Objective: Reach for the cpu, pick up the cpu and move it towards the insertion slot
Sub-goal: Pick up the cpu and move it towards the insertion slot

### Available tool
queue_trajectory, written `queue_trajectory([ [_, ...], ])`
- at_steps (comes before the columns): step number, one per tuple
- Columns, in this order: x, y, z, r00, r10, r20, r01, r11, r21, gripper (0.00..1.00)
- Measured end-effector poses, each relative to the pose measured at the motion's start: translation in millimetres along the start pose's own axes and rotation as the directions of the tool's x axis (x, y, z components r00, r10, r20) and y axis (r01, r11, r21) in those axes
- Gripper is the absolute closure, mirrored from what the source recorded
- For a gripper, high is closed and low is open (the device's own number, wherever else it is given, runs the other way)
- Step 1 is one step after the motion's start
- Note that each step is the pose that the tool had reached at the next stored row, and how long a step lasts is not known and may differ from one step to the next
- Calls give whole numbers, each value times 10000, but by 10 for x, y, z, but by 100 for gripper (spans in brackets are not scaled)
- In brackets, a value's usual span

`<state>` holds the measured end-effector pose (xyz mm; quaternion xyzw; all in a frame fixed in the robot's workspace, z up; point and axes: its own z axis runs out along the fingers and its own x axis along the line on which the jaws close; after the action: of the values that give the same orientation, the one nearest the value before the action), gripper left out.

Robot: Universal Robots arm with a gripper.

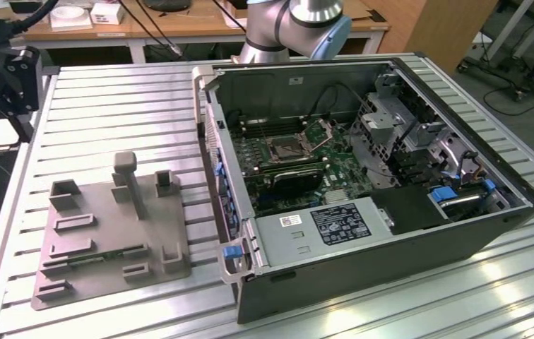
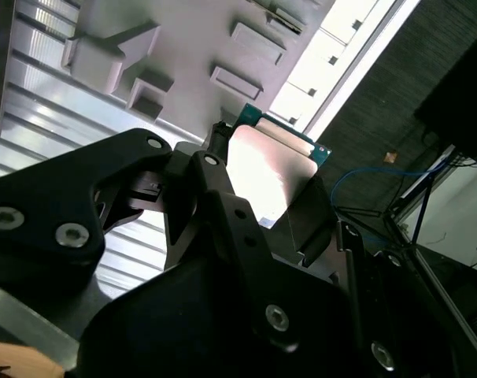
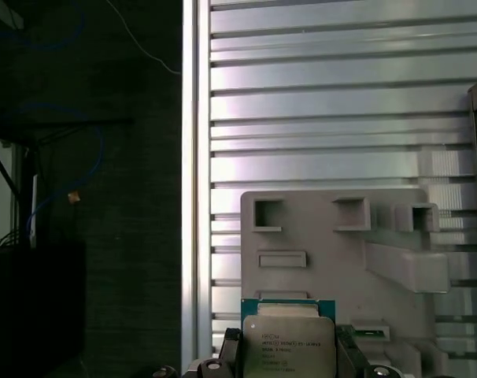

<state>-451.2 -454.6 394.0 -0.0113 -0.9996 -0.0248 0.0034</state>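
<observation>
The black gripper (image 2: 266, 189) has its jaws closed on the cpu (image 3: 288, 339), seemingly by two opposite edges, above the grey fixture plate (image 3: 333, 252). The insertion slot (image 1: 291, 147) lies well apart, inside the computer case (image 1: 362, 265). The carry likely calls for a steady, level hold.

Glossy silvery metal top on chip (image 3: 288, 346), matt grey plastic plate (image 1: 102, 226), ribbed shiny metal table (image 1: 107, 106), bright metal socket frame (image 1: 325, 125), dark matt metal computer case (image 1: 371, 261)
</observation>
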Motion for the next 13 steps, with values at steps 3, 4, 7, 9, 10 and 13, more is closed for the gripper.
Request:
queue_trajectory([
  [3, 0, 1, -18, 10000, 1, -11, -1, 10000, -4, 46],
  [4, 0, 1, -18, 10000, 1, -11, -1, 10000, -5, 46],
  [7, 0, 1, -19, 10000, 1, -13, -1, 10000, -5, 46],
  [9, 0, 1, -19, 10000, 1, -13, -1, 10000, -5, 46],
  [10, 0, 1, -19, 10000, 1, -13, -1, 10000, -6, 46],
  [13, -12, 0, -21, 10000, -1, -16, 1, 10000, -4, 46],
])
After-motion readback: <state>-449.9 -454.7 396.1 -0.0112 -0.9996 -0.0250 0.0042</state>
